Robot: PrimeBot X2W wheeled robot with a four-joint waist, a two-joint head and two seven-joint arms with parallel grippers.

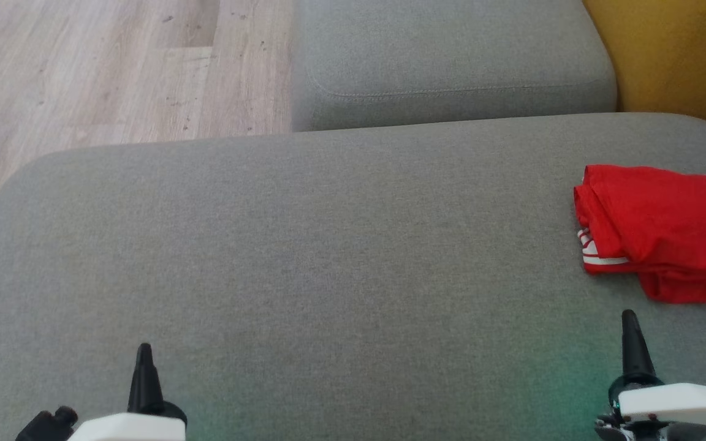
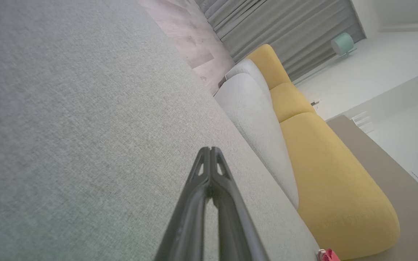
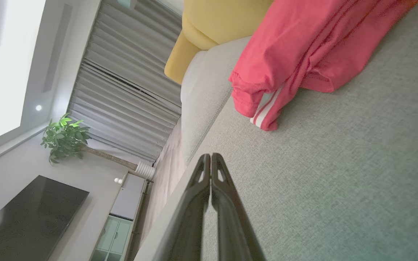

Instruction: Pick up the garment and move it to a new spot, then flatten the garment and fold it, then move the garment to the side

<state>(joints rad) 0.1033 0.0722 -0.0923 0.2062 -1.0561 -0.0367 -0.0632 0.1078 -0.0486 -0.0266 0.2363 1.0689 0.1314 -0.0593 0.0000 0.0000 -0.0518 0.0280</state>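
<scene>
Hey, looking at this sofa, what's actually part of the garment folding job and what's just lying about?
Part of the job: red garment, lying folded on the grey sofa seat; left gripper and right gripper, both shut, empty.
Just lying about: yellow cushion, wooden floor, curtains, potted plant, television.

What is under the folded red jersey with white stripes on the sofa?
The folded red jersey rests on the grey fabric seat cushion, which shows along its visible edges. Anything beneath its layers is covered, so I cannot tell.
</scene>
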